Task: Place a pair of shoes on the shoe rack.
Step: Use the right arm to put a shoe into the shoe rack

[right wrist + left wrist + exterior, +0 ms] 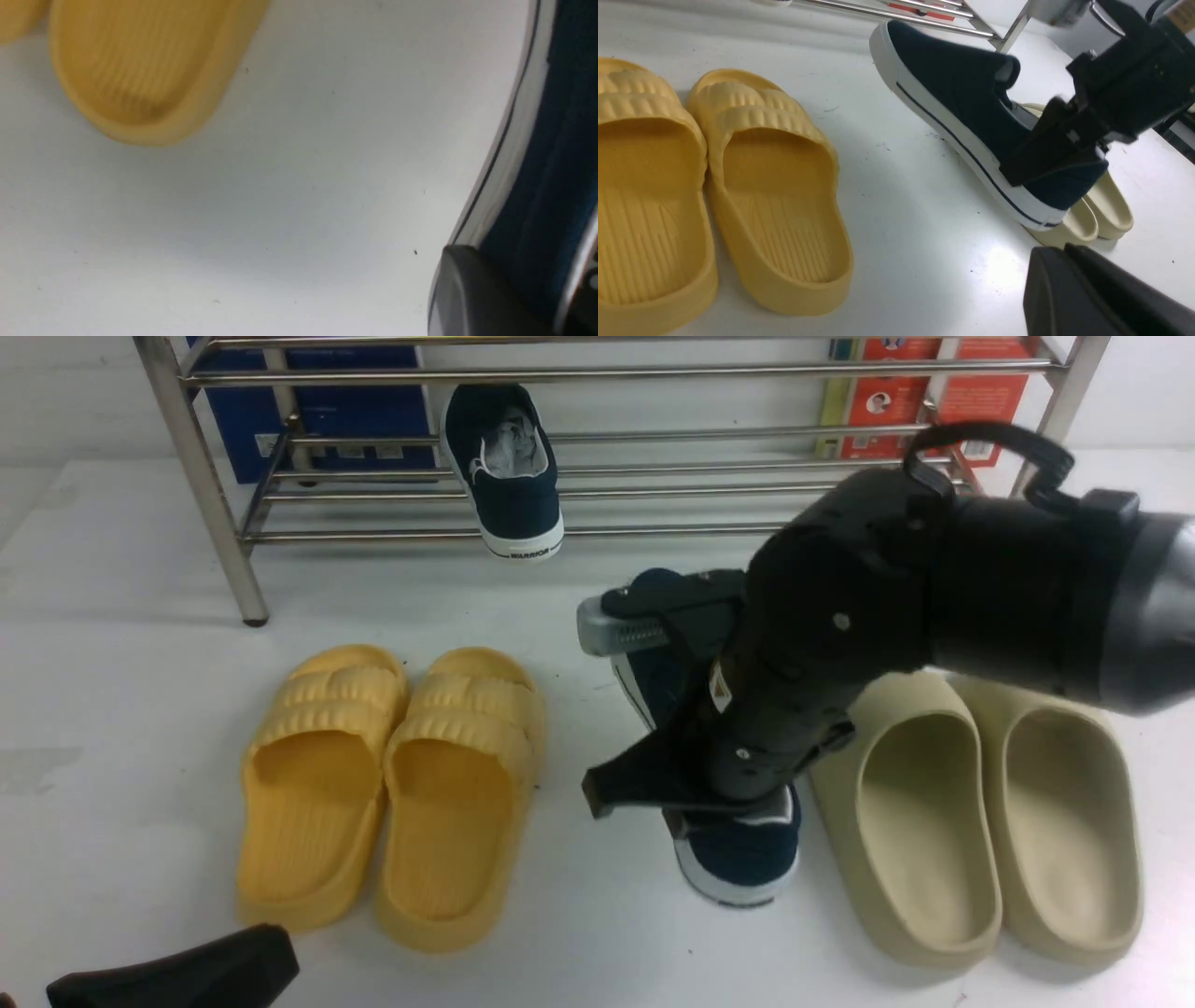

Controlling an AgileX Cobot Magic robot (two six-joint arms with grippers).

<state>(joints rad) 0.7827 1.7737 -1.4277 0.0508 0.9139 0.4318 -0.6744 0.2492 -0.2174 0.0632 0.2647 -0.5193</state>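
One navy shoe (pixel 509 476) rests toe-up on the steel shoe rack (pixel 653 374), its heel hanging over the lowest front tube. The other navy shoe (pixel 742 859) is held above the table between the slides. My right gripper (pixel 653 784) is shut on that shoe's side wall near the heel. In the left wrist view, one of its fingers (pixel 1036 154) presses the outside of the shoe (pixel 952 88). In the right wrist view, that finger (pixel 467 294) lies against the white sole and navy canvas (pixel 556 177). My left gripper (pixel 187 975) sits at the near left, its fingers (pixel 1064 289) pressed together and empty.
Yellow ribbed slides (pixel 392 784) lie left of the gripped shoe and beige foam slides (pixel 990 821) right of it. A blue box (pixel 317 420) and a red box (pixel 934 392) stand behind the rack. The rack's left leg (pixel 219 523) stands on the table.
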